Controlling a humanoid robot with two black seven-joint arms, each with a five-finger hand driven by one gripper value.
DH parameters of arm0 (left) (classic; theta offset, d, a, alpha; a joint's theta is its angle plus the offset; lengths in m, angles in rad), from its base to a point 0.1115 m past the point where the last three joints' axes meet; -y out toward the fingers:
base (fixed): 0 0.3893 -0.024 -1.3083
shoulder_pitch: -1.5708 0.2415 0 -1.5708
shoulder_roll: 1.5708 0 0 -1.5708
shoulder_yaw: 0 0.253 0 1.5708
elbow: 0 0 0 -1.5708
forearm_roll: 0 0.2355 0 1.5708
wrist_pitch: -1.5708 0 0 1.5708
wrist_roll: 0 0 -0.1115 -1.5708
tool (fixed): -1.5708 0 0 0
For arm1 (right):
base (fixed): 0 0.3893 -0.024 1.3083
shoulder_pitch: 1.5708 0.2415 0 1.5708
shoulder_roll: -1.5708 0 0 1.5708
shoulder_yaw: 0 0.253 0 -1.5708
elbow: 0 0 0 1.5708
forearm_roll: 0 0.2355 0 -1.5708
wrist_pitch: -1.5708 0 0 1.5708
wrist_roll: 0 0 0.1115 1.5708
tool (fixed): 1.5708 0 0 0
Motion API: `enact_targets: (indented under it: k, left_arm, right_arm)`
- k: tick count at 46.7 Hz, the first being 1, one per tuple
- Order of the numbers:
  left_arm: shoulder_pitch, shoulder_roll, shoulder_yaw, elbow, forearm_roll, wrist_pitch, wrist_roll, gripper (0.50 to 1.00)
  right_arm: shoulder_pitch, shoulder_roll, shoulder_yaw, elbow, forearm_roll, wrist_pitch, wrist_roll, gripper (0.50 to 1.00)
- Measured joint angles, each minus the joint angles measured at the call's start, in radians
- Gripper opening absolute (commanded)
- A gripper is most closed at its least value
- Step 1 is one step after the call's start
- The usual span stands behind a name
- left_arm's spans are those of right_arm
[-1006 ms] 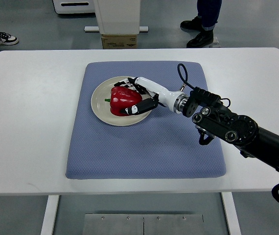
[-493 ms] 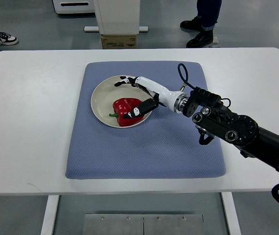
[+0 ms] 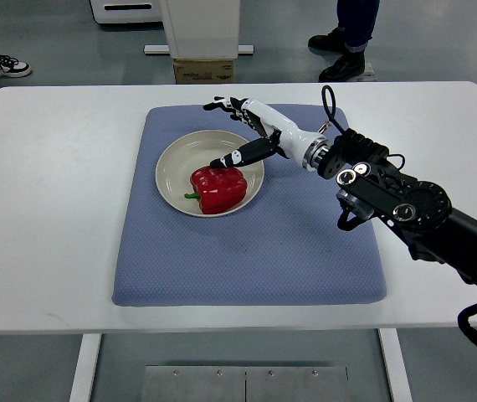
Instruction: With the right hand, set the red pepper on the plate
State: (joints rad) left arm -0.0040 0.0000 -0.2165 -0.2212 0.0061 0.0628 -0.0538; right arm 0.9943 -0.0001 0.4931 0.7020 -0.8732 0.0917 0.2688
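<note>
Lifted clear, the right hand now hovers spread and empty above the red pepper, stem pointing left on the plate.

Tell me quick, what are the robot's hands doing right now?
Right hand: open, fingers spread, holding nothing; the red pepper lies on the plate.
Left hand: not in the picture.

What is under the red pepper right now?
The red pepper lies on the cream plate, which sits on the blue mat. The plate surface beneath the pepper is hidden. The open right hand has let go.
</note>
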Motion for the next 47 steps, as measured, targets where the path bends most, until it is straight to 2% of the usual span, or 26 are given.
enact_targets:
  k: [13,23,37,47]
  left_arm:
    - [0.001,0.000,0.000,0.000,0.000,0.000,0.000,1.000]
    - [0.001,0.000,0.000,0.000,0.000,0.000,0.000,1.000]
    - [0.000,0.000,0.000,0.000,0.000,0.000,0.000,1.000]
    - [0.000,0.000,0.000,0.000,0.000,0.000,0.000,1.000]
  right_arm:
    - [-0.110,0.000,0.301,-0.003,0.002,0.000,-0.089,0.998]
    - [-0.159,0.000,0.423,-0.003,-0.001,-0.009,-0.099,0.998]
    - [-0.238,0.000,0.586,-0.005,-0.003,-0.112,-0.123,0.998]
    - [-0.270,0.000,0.624,-0.004,0.001,-0.216,-0.118,1.000]
